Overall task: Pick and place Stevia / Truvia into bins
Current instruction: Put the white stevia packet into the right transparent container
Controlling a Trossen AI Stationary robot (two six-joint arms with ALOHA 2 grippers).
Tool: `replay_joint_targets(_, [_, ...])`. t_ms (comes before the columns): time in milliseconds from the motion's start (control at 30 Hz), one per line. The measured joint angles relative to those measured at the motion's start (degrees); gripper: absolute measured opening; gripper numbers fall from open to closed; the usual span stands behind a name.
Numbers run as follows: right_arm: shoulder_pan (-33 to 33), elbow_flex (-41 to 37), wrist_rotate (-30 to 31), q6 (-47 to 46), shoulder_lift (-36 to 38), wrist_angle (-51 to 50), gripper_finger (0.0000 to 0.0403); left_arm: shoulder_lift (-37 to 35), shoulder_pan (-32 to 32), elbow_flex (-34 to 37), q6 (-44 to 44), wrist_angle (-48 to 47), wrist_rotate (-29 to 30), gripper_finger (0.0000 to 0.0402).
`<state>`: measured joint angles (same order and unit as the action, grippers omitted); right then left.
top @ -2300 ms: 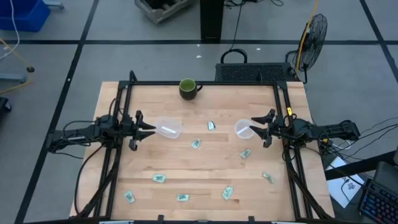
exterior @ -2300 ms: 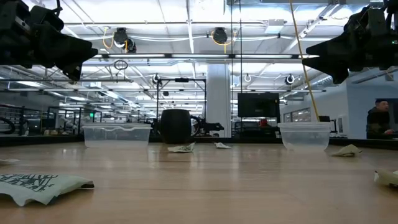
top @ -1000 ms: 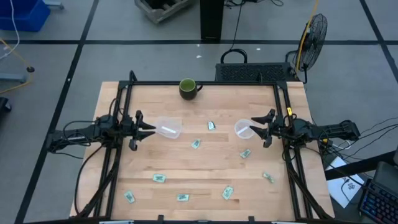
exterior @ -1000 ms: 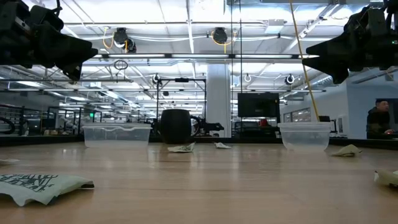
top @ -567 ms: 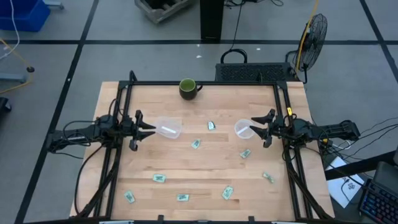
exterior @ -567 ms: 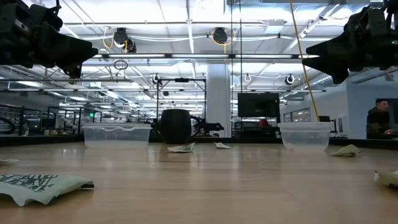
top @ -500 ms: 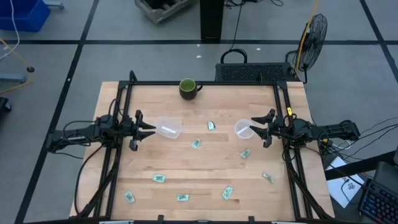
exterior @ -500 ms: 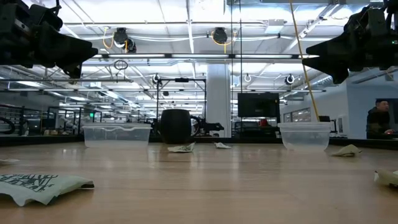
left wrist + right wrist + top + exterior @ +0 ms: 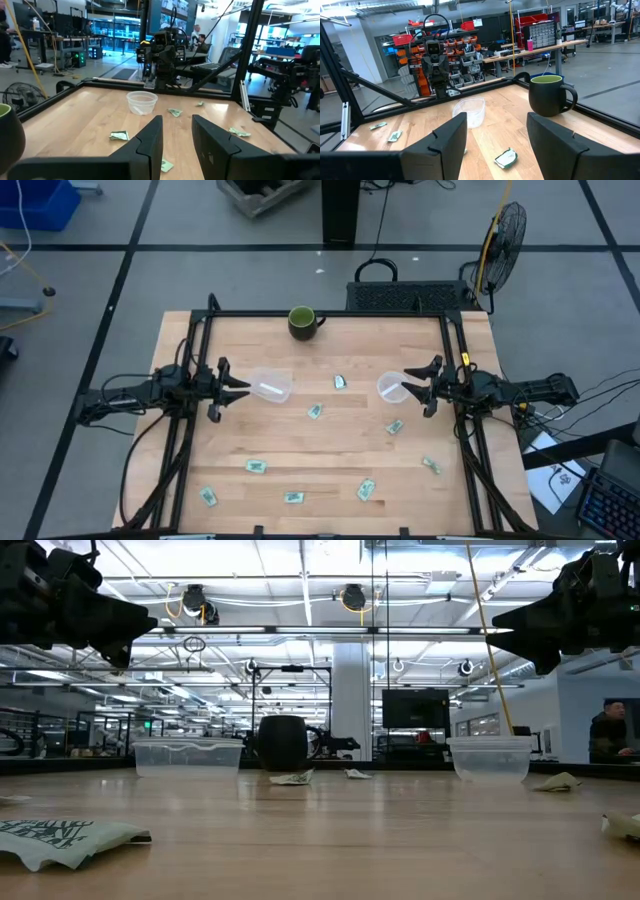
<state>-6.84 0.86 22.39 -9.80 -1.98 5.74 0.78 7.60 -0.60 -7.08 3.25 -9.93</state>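
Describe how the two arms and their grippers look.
Both arms are dark, slim and jointed, with black cables trailing along them. The left gripper and right gripper each end in two black fingers; up close these are flat, angular plates. No markings are readable.

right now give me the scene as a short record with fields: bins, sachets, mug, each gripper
bins: rounded-square tub left of centre, round cup right of centre, both upright on the table
sachets: eight Stevia / Truvia sachets scattered on the wood, none visibly inside a bin
mug: dark green mug at the far edge
left gripper: beside the tub, raised above the table, fingers apart, holding nothing
right gripper: beside the cup, raised above the table, open, empty
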Motion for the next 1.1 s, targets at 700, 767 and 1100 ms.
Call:
replay_joint_targets(700, [0.0,0.0,0.0,0.0,0.0,0.0,0.0199,0.0,0.0,-0.1,-9.8,-0.2,24.7,0.0108])
replay_joint_targets(767, [0.0,0.0,0.0,0.0,0.0,0.0,0.0199,0.3,0.0,-0.1,-9.7,-0.4,23.7,0.0108])
replay_joint_targets(1100, [0.0,0.0,0.0,0.0,0.0,0.0,0.0199,0.3,0.0,-0.1,-9.8,-0.7,23.0,0.0108])
